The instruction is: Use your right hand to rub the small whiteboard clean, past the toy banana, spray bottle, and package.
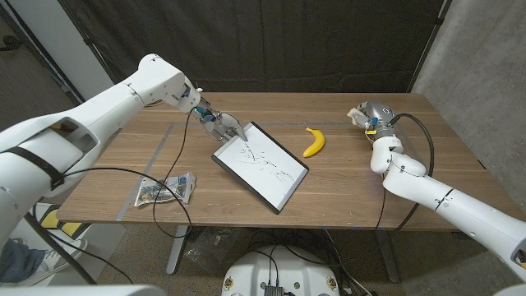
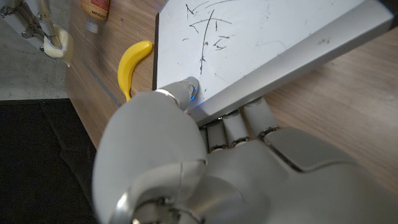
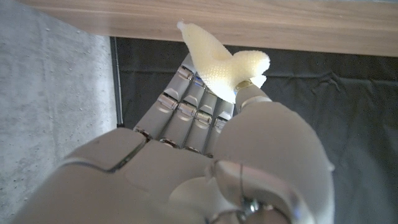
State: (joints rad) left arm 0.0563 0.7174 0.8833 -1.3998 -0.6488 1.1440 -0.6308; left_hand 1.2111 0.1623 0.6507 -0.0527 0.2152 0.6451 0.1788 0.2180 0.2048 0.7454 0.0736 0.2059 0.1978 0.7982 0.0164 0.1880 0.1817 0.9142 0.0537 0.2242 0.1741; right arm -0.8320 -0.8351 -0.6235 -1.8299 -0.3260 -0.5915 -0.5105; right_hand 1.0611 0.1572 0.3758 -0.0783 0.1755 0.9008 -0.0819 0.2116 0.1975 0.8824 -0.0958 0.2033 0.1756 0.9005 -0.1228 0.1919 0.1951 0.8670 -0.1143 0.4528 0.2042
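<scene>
Whiteboard (image 1: 261, 164): small, dark-framed, lying at a slant near the middle of the table (image 1: 362, 189); its white face carries thin black scribbles, none yet rubbed off.

Left hand (image 1: 220, 125): at the board's far corner, fingers under the frame and thumb (image 2: 186, 92) over the edge, pinching it and tilting that corner a little off the wood.

Cloth (image 3: 224, 67): small, pale yellow, knit-looking, held in the right hand (image 1: 367, 115), thumb and fingers closed on it. That hand sits near the table's far right, well apart from the board.

Banana (image 1: 314, 141): yellow toy, just beside the board's right edge, between the board and the right hand.

Package (image 1: 166, 191): crinkled foil packet near the table's front left, well apart from the board.

Bottle (image 2: 94, 12): upper part visible in the left wrist view, beyond the banana.

Risks, as judged: the right arm, crossing toward the board, could sweep the banana aside. The cloth is small and loosely bunched, so it may slip under rubbing pressure. The board, held at one corner, may pivot or slide if pushed hard.
</scene>
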